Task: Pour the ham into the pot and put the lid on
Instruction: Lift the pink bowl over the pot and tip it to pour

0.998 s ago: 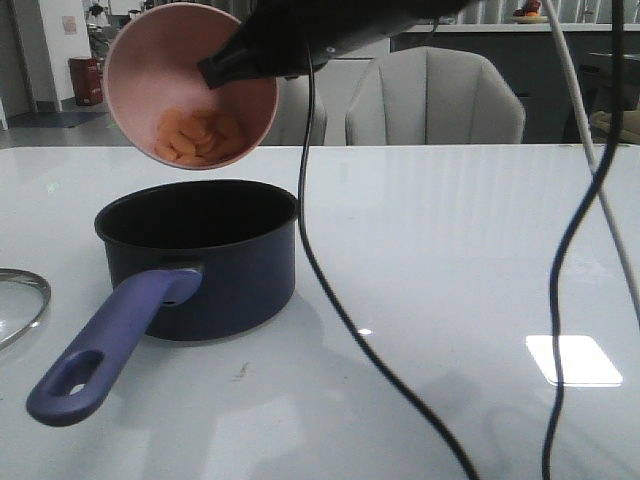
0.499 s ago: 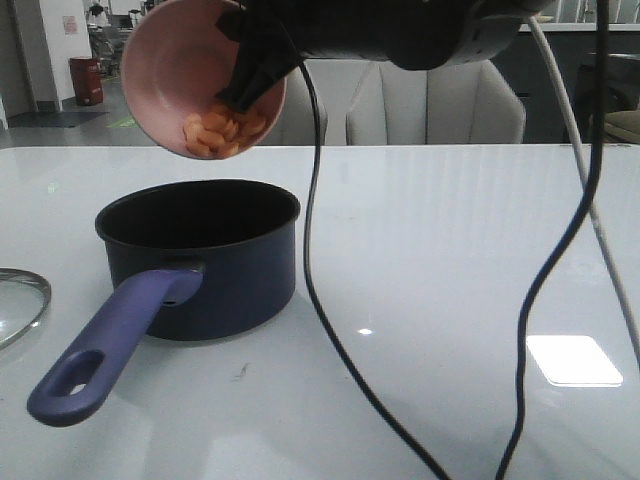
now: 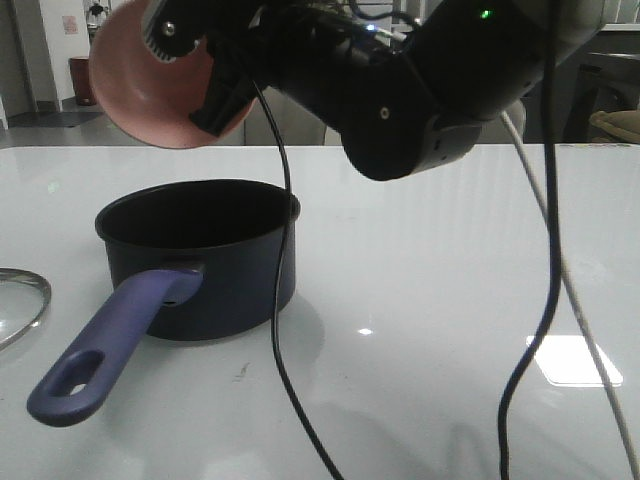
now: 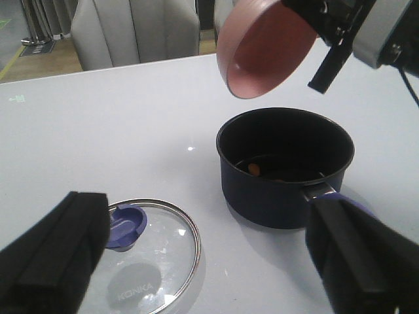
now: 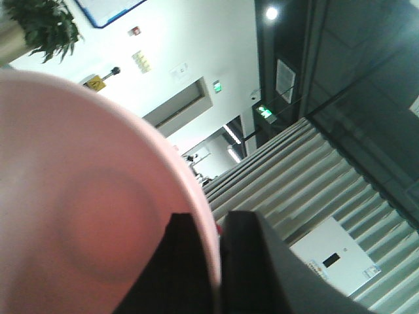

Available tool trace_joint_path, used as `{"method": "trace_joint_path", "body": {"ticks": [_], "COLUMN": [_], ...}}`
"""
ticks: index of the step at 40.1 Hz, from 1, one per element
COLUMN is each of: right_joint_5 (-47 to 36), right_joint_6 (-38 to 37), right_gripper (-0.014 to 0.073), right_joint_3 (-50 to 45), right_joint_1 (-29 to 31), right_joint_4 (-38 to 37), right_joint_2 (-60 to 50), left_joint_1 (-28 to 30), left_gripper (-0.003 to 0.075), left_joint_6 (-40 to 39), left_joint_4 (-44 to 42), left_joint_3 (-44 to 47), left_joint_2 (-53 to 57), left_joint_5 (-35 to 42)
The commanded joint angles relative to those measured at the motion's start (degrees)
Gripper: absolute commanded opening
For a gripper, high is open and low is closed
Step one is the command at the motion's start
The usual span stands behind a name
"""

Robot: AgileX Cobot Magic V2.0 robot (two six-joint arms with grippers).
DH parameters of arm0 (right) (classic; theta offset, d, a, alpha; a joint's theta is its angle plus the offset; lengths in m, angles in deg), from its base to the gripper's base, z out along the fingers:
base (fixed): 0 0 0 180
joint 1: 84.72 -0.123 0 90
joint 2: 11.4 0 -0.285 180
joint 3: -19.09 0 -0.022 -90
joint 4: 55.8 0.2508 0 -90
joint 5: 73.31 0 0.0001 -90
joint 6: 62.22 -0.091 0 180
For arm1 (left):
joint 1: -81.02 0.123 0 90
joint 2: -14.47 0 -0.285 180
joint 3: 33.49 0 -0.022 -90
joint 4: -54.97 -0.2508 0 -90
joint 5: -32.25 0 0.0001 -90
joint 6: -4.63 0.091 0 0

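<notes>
Bowl tipped over the pot, right jaws pinching its rim.
Leftover ham could miss the pot; left jaws are spread above the lid.

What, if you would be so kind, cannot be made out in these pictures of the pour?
- Ham: the left wrist view shows only a piece or two; the pot wall hides the inside in the front view.
- Lid: cut off by the front view's left edge.
- Left gripper: seen only in its wrist view, fingers blurred and close.
- Right gripper: clamps the pink bowl rim; the bowl fills much of its own wrist view.
</notes>
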Motion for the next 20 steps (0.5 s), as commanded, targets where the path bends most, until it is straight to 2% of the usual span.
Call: {"method": "trace_joint_path", "body": {"ticks": [1,4,8,11,20], "right_joint_5": [-7.2,-5.1,3.2,12.9,41.8], "right_joint_6": [-1.7,-8.5,-17.9,-20.2,-19.9], "right_gripper": [0.0146,0.0146,0.0146,0.0146,0.0146], "right_joint_3": [1.3,1.4,1.4,1.4,1.4], "right_joint_1": [0.0,-0.1,-0.2,-0.2,0.2], "right_joint_4": [2.0,6.2,13.7,17.8,29.5], "right_joint_2": [-3.2,-3.5,-5.7,-8.5,-19.4], "left_joint_1": [-0.3,-0.3,-0.3,-0.3,-0.3], "left_gripper": [0.0636,0.0636,0.0636,0.0636,0.0636], "left_joint_6": [-0.2,-0.2,-0.2,-0.2,-0.2], "left_joint_4": [0.3,0.3,0.3,0.3,0.3], "left_joint_3": [-1.6,-1.6,-1.6,-1.6,-1.6], "left_joint_2": [-0.6,-0.6,-0.6,-0.6,-0.6], "left_joint_5": [4.9,4.9,4.9,4.9,4.9]}}
